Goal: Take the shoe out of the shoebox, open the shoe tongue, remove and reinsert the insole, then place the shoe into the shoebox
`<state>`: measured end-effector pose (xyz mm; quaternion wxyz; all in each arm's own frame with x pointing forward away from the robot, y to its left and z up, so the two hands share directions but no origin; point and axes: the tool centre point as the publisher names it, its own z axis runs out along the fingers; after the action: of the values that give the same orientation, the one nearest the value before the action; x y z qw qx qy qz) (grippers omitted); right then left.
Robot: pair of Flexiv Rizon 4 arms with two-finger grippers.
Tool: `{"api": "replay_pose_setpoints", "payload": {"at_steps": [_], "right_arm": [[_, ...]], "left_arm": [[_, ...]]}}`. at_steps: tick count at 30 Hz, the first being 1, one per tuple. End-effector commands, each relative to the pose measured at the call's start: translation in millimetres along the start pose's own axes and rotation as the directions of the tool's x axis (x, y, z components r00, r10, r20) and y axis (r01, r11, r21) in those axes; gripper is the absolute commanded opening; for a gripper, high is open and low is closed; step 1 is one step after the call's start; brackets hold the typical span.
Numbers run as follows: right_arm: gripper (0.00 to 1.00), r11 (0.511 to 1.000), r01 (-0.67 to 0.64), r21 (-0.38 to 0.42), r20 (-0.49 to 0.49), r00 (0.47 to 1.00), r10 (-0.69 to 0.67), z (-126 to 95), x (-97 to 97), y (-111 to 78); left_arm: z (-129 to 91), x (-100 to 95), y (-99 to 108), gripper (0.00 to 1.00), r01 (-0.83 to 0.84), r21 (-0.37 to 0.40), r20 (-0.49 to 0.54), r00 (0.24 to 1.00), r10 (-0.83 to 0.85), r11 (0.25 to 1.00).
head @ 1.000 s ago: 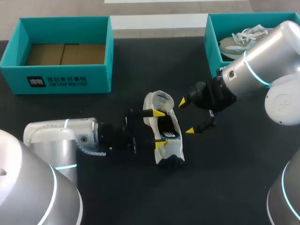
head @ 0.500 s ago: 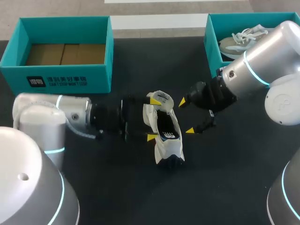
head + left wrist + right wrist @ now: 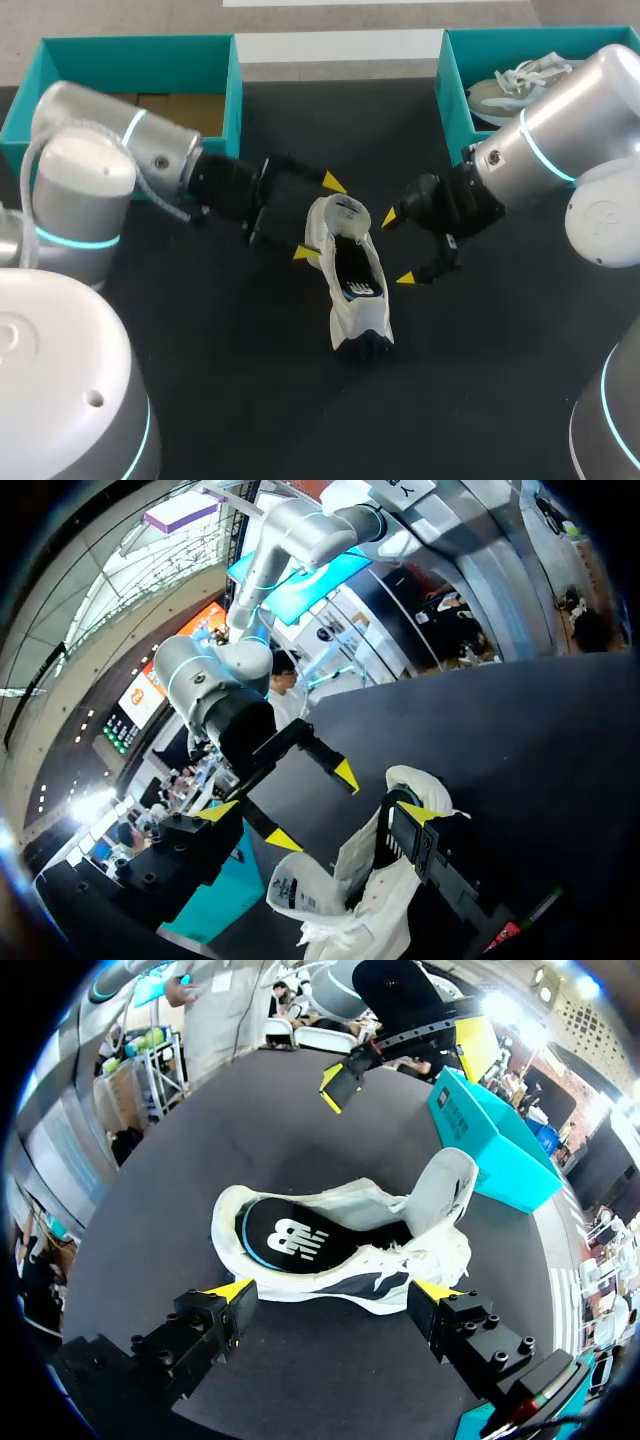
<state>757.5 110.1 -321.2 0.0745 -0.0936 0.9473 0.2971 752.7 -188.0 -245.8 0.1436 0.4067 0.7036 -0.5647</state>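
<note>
From above, your left gripper has swung off the middle of the shoe toward its tongue. Its fingers are wide and hold nothing.

Its wrist view shows the shoe lying under those spread fingers.

In the right wrist view, your right gripper is wide open, empty, and just beside the shoe. The insole looks seated, so boxing is likely next.

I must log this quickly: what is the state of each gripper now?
Left gripper: open, holding nothing.
Right gripper: open, holding nothing.
</note>
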Motion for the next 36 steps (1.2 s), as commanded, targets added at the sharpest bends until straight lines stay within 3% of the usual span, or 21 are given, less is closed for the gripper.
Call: {"api": "replay_pose_setpoints", "payload": {"at_steps": [1,6,15,20,26,31,36], "right_arm": [[1.00,1.000,-0.016,0.002,0.013,1.000,0.016,-24.5,0.6,-11.9],[1.00,0.999,-0.028,0.033,0.015,1.000,0.028,-61.0,-8.7,-26.7],[1.00,0.998,-0.013,0.059,-0.034,0.999,0.015,-124.8,-23.3,-23.4],[1.00,0.998,-0.013,0.066,-0.035,0.999,0.015,-149.4,-29.0,-17.6],[1.00,0.997,0.000,0.076,-0.069,0.998,0.005,-159.8,-31.6,-14.0],[1.00,0.997,-0.021,0.077,-0.056,0.998,0.026,-159.8,-31.6,-14.3],[1.00,0.997,-0.021,0.077,-0.056,0.998,0.026,-159.8,-31.6,-14.3]], "left_arm": [[-4.5,-5.6,1.9,1.00,0.020,0.005,-0.374,0.927,-0.017,1.000],[-4.5,-5.6,1.9,1.00,0.020,0.005,-0.374,0.927,-0.017,1.000],[-4.5,-5.6,1.9,1.00,0.020,0.005,-0.374,0.927,-0.017,1.000],[-4.5,-5.6,1.9,1.00,0.020,0.005,-0.374,0.927,-0.017,1.000],[-5.2,-4.9,3.6,1.00,0.018,-0.009,-0.384,0.923,-0.020,1.000],[-9.0,-6.0,8.7,1.00,-0.028,-0.057,-0.494,0.870,-0.004,0.998],[-13.6,-18.0,5.6,1.00,-0.075,-0.044,-0.571,0.820,0.037,0.996]]}}
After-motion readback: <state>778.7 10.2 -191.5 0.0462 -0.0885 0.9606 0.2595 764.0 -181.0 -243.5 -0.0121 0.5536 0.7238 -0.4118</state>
